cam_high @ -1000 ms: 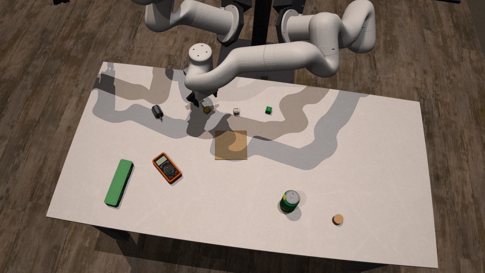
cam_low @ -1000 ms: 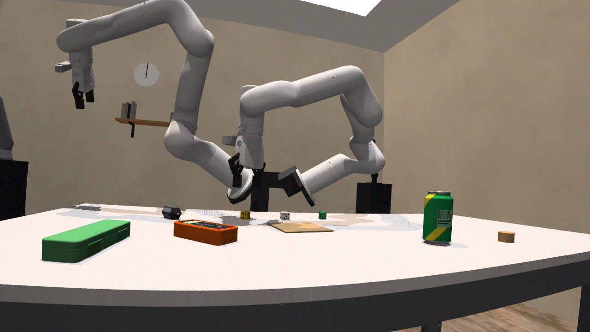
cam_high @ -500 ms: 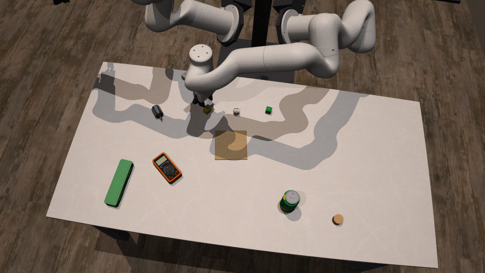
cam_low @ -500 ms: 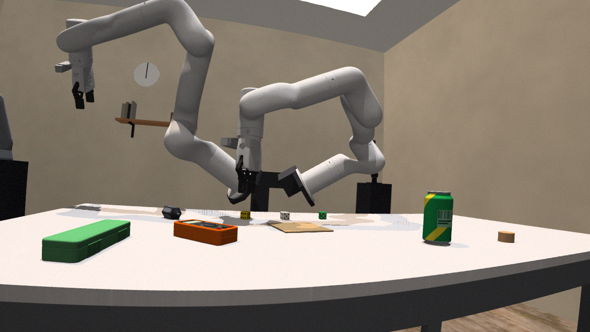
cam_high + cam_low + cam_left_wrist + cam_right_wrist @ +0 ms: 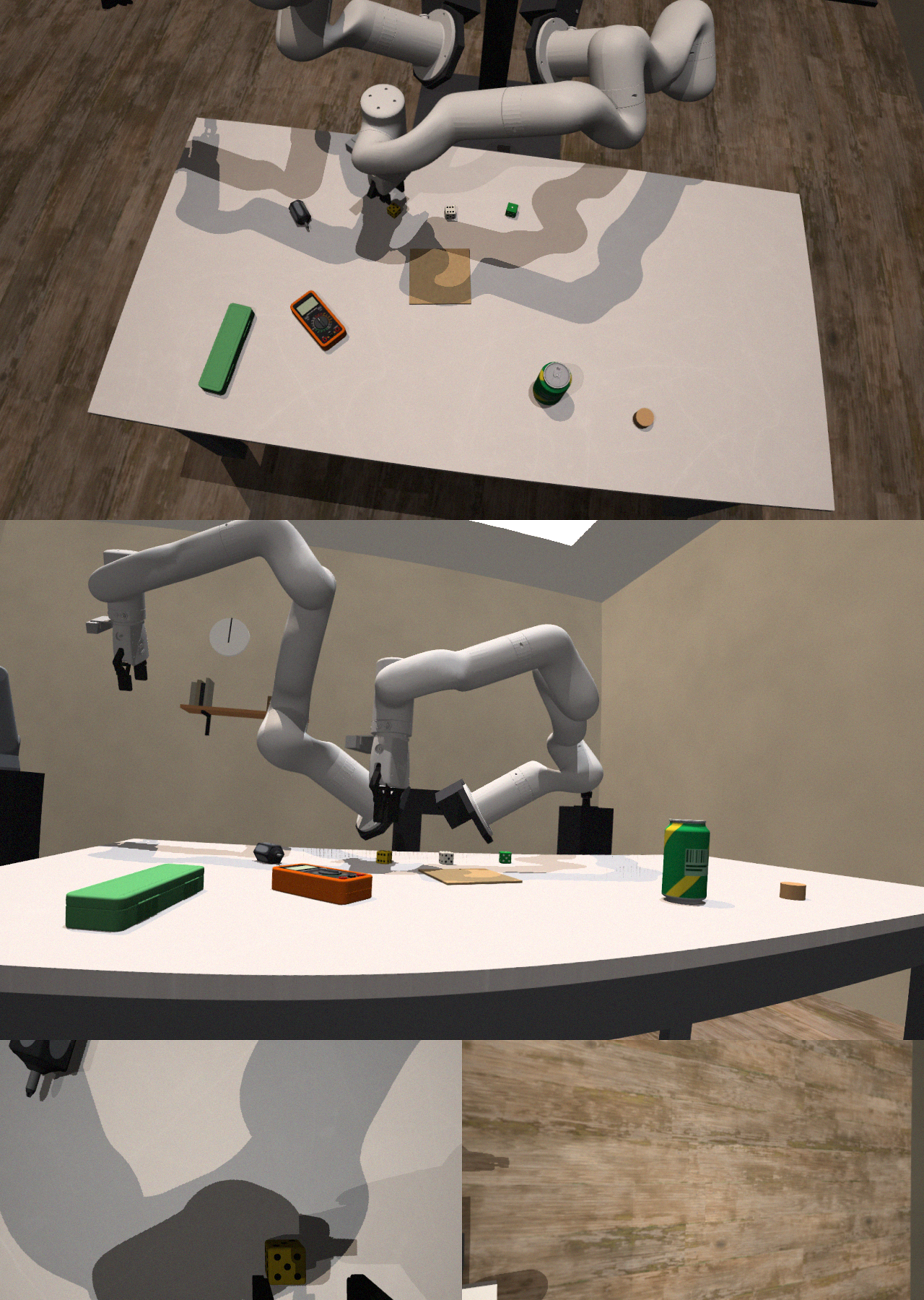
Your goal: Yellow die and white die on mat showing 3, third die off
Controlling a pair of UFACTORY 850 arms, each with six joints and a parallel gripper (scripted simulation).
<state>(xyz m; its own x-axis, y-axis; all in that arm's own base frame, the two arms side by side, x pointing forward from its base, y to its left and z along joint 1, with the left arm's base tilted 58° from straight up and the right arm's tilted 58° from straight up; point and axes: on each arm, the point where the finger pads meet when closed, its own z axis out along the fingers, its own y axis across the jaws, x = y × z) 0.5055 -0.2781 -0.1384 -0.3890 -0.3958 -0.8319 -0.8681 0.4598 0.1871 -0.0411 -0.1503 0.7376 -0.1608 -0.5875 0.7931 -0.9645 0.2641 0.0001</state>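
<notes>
A yellow die (image 5: 394,209) (image 5: 383,856) (image 5: 287,1267) lies flat on the table, 5 on top. My left gripper (image 5: 386,193) (image 5: 386,815) (image 5: 309,1287) is partly open and empty, its fingers pointing down above the yellow die. A white die (image 5: 450,209) (image 5: 445,857) lies flat with 6 on top. A green die (image 5: 511,209) (image 5: 504,856) lies flat with 1 on top. All three are off the square tan mat (image 5: 423,290) (image 5: 452,877). My right gripper (image 5: 133,680) is open and empty, high up; the right wrist view shows mostly floor.
A dark faceted object (image 5: 299,211) (image 5: 268,853) (image 5: 47,1054) lies to one side of the yellow die. A multimeter (image 5: 317,320) (image 5: 320,885), a green case (image 5: 226,347) (image 5: 135,895), a green can (image 5: 551,383) (image 5: 686,860) and a small wooden disc (image 5: 644,417) (image 5: 792,890) stand farther off.
</notes>
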